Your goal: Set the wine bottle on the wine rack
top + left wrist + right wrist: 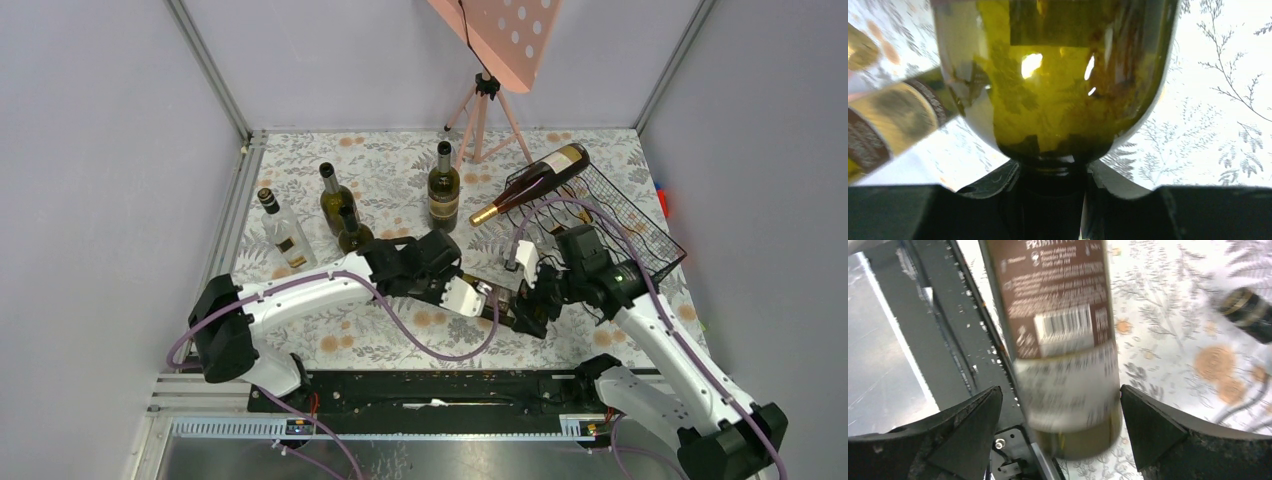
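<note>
A green wine bottle point(497, 298) with a brown and white label lies level between my two grippers, low over the table's near middle. My left gripper point(462, 293) is shut on its neck. In the left wrist view the fingers point(993, 181) close round the neck below the bottle's shoulder point(1058, 75). My right gripper point(532, 300) is open. In the right wrist view its fingers point(973, 420) straddle the bottle's base end point(1068, 390), with a gap on the left side. The black wire wine rack point(620, 215) stands at the back right with one bottle point(535, 180) lying on it.
Three green bottles point(443, 190), point(335, 200), point(352, 232) and a clear bottle point(282, 232) stand at the back left. A pink tripod stand point(485, 100) is at the back. A dark bottle neck point(1250, 312) shows in the right wrist view. Grey walls enclose the table.
</note>
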{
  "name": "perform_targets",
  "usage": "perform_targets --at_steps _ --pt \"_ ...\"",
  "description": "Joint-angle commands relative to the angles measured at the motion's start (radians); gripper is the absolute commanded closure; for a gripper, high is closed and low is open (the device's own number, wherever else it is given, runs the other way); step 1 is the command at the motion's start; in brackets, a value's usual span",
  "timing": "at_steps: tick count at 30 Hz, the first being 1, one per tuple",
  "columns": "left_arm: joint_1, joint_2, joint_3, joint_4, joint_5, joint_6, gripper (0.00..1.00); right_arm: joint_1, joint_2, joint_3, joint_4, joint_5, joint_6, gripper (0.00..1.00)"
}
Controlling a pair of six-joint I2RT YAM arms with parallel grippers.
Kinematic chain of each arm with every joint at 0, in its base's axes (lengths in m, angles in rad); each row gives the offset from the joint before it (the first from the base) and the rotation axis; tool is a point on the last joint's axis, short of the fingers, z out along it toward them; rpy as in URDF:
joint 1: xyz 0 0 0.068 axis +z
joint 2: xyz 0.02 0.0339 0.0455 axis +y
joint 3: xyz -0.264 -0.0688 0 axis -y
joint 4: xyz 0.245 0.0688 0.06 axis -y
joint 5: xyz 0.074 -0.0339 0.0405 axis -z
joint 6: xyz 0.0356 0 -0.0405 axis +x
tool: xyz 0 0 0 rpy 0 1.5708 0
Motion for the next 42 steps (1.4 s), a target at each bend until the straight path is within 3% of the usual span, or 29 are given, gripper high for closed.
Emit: perform_targets --at_steps 1,8,13,19,26,42 --pt "0.047 -0.088 -0.063 0.096 0.026 -0.112 1.0 -0.002 -0.083 0.054 0.023 0.138 0.037 0.04" --pt "0.071 -0.069 -0.086 0.15 0.063 -0.286 1.0 -0.075 -0.133 0.099 0.097 0.318 0.137 0.03" --pt "0.049 0.007 -0.004 0.158 0.124 -0.489 1.0 -0.164 -0.156 0.142 0.195 0.385 0.245 0.03" --pt "0.029 0.142 0.103 0.165 0.194 -0.621 1.0 -0.281 -0.132 0.173 0.282 0.509 0.376 0.04" --pt "0.027 0.287 0.227 0.166 0.265 -0.712 1.0 -0.369 -0.154 0.111 0.374 0.478 0.424 0.03" --pt "0.027 0.452 0.341 0.189 0.335 -0.831 1.0 -0.411 -0.206 0.024 0.432 0.428 0.426 0.03"
